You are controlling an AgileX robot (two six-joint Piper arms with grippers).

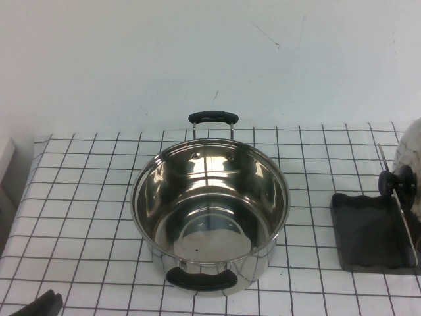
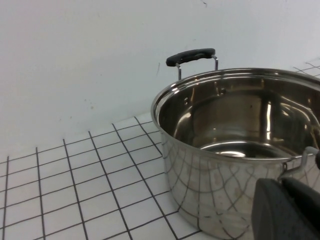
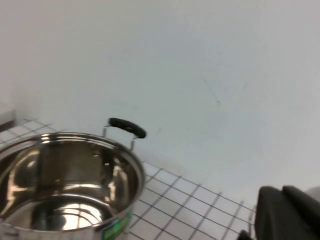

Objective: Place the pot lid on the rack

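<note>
Left hand (image 1: 39,306) raised at near table edge, grip unclear; right hand (image 3: 287,212) likewise unclear; pot lid (image 1: 409,172) upright on rack (image 1: 371,230)

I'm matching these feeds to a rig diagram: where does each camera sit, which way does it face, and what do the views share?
High view: raised on the robot's side, angled down at the pot, with the pot lid standing in the rack at right; the left hand peeks in at the bottom edge.
Left wrist view: raised beside the pot, facing the wall; left hand shows.
Right wrist view: above the pot, facing the wall; right hand shows.
Shared: the pot appears in all three.
</note>
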